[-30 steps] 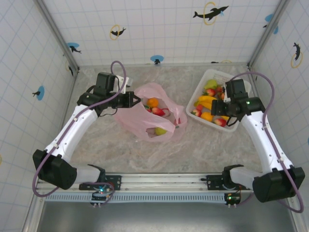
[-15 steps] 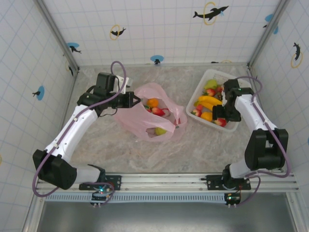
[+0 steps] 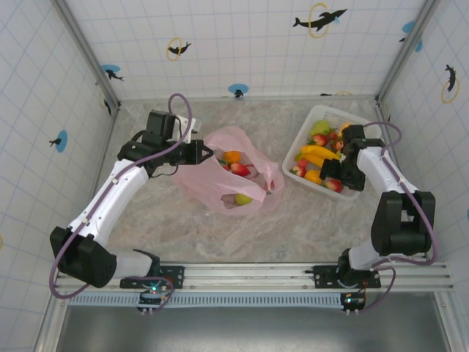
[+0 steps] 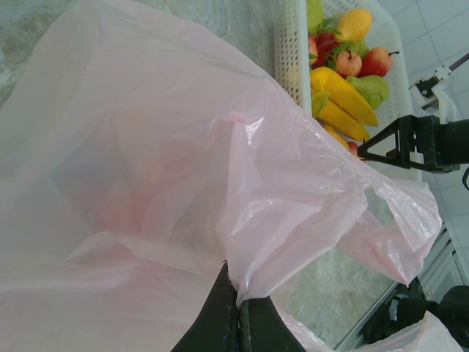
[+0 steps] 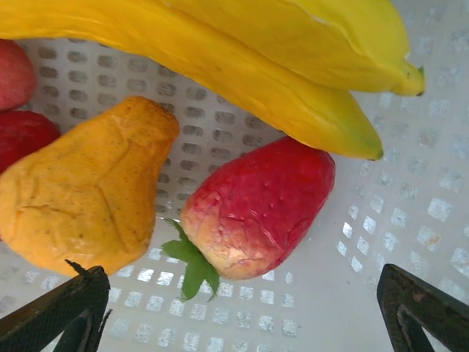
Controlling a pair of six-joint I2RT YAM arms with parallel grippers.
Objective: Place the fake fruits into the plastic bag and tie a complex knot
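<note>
Marbled tabletop [image 3: 308,231], dolphin-tiled walls [image 3: 242,44], pink plastic bag [image 3: 209,183], white basket [image 3: 302,134]

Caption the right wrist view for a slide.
Open right end effector hovers over a red strawberry in the white basket, beside an orange pear and two bananas.

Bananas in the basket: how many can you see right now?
2. Both lie side by side in the basket: the upper banana at the top of the right wrist view, and the lower banana just under it, above the strawberry. More may be hidden under other fruit.
</note>
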